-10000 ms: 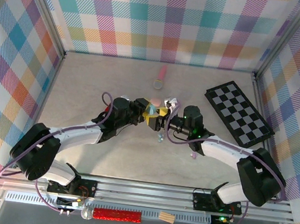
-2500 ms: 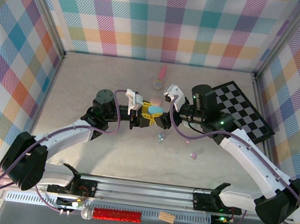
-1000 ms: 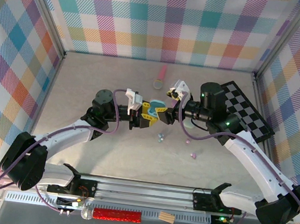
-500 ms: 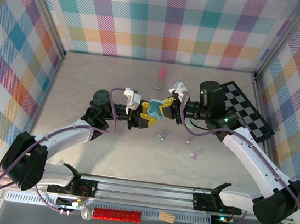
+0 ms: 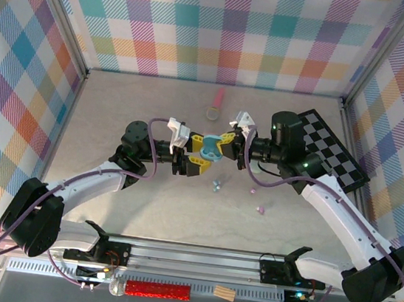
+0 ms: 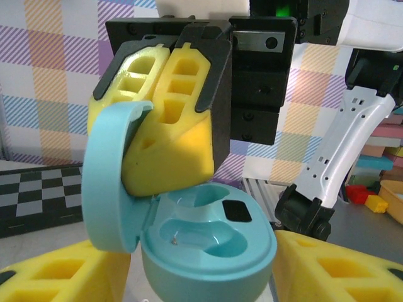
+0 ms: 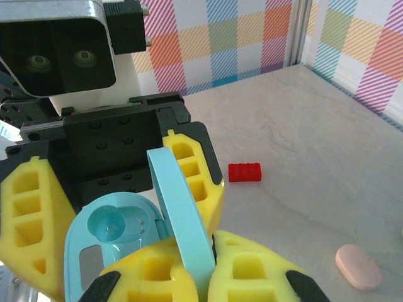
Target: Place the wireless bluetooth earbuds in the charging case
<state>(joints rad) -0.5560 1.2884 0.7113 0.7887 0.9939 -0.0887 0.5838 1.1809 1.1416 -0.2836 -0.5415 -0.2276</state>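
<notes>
The pale blue charging case hangs in the air between my two grippers with its lid swung up. In the right wrist view my right gripper is shut on the lid. The case body sits between the fingers of my left gripper, which stand a little wider than the body, so the gripper is open. Both earbud wells look empty. Tiny earbuds lie on the table below: a bluish pair, a pink one and another.
A black checkerboard lies at the right. A pink stick and a small ring lie towards the back wall. A red brick and a pink pebble-shaped case rest on the table. Plaid walls close in three sides.
My right gripper rose and shut on the case's lid. My left gripper's fingers, tight on the case body before, have spread apart.
</notes>
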